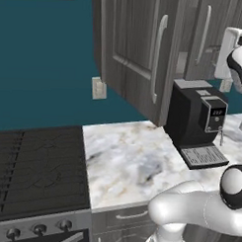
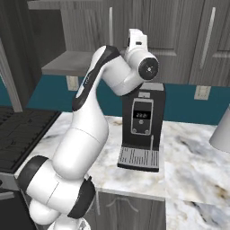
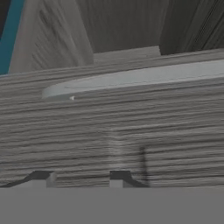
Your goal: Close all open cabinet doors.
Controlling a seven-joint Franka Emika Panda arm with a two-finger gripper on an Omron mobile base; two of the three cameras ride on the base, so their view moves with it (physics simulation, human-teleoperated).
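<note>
One grey cabinet door (image 1: 135,49) stands swung wide open over the counter, its silver bar handle (image 1: 157,60) facing me. It shows again as a strip (image 2: 6,67) at the left edge, beside the open cabinet's bare shelf (image 2: 67,63). My arm reaches up to the neighbouring door (image 2: 117,27) above the coffee machine. In the hand view my gripper (image 3: 81,178) is open, with its fingertips (image 3: 41,177) close against that door's wood-grain face (image 3: 131,127), just below its bar handle (image 3: 140,78). Nothing shows between the fingers. Past the door's edge lies the cabinet interior (image 3: 127,54).
A black coffee machine (image 1: 197,118) stands on the marble counter (image 1: 126,158) under the cabinets. A black stove (image 1: 37,164) lies to the left, drawers (image 1: 124,217) below. More doors (image 2: 211,40) hang further right. A white object (image 2: 221,130) sits at the right edge.
</note>
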